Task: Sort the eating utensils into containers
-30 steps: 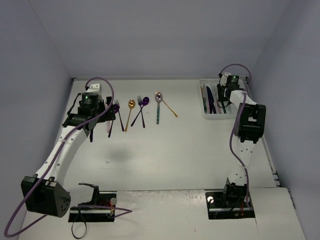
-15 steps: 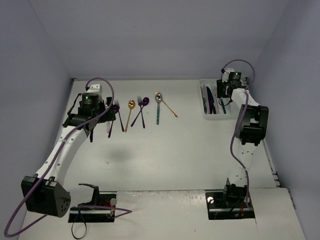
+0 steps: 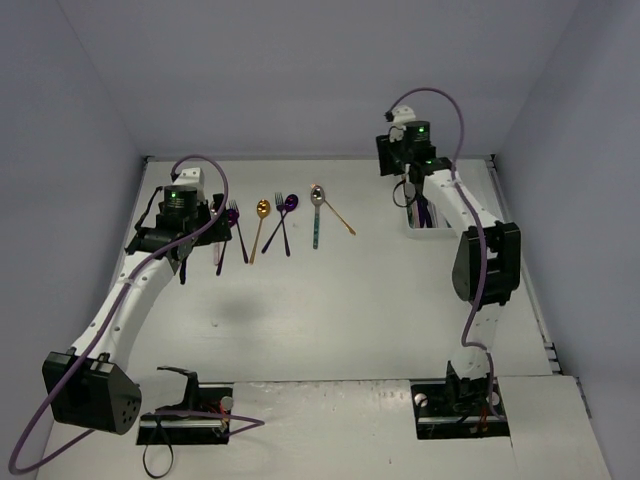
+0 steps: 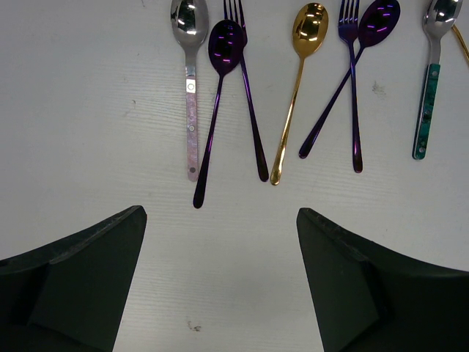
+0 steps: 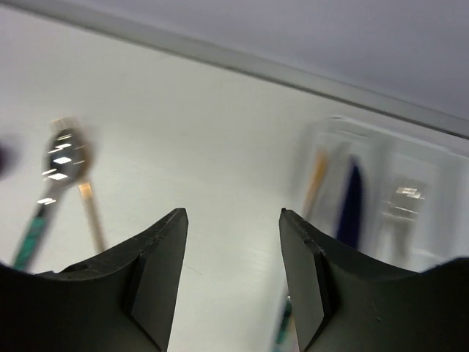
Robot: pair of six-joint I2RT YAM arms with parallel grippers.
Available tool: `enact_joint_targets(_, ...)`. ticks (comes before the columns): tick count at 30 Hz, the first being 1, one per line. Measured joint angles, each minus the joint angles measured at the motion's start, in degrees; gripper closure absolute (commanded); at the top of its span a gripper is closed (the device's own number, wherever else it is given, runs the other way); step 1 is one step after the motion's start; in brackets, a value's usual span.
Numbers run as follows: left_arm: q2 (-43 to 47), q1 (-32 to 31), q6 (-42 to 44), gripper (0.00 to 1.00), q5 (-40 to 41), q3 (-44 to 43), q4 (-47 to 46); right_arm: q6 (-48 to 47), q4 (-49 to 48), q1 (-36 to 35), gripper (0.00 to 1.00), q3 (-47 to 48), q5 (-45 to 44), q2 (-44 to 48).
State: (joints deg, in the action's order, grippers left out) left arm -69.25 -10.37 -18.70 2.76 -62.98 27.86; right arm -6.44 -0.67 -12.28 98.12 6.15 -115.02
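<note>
Both claws are empty as I look. The left gripper point(image 4: 220, 216) hangs with its jaws spread wide over the end of the row farthest from the tray point(image 5: 438, 169). The right gripper point(image 5: 231, 216), jaws parted with nothing between them, sits just beside the tray on the row's side. A few pieces lie in the tray's slots; that view is too blurred to name them.

I'd say the next job is a clean single pick. For the left, the pink-handled spoon point(image 4: 190, 110) is the safest. It lies farthest from the tray with bare table on its outer side, while the purple spoon point(image 4: 216, 110) and purple fork point(image 4: 249, 110) cross. Come straight down and pinch across mid-handle. The teal-handled spoon point(image 4: 426, 103), toward the tray end of the row, suits the right.
</note>
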Motion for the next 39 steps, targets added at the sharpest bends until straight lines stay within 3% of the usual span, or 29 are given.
enact_joint_targets(8,0.0,0.0,0.0,0.18,0.0,0.0,0.0,1.0,0.0,-8.5,0.54,-0.6,5.0,-5.4)
enact_joint_targets(19,0.0,0.0,0.0,0.18,0.0,0.0,0.0,1.9,0.8,-9.6,0.58,1.4,8.0,-16.9)
enact_joint_targets(31,0.0,0.0,0.0,0.18,0.0,0.0,0.0,1.9,-1.3,-10.8,0.61,7.8,9.9,-22.3)
enact_joint_targets(36,0.0,0.0,0.0,0.19,0.0,0.0,0.0,2.0,-2.1,-11.4,0.7,9.9,10.0,-23.9)
enact_joint_targets(39,0.0,0.0,0.0,0.18,0.0,0.0,0.0,2.2,-2.8,-11.7,0.87,10.4,9.3,-24.4)
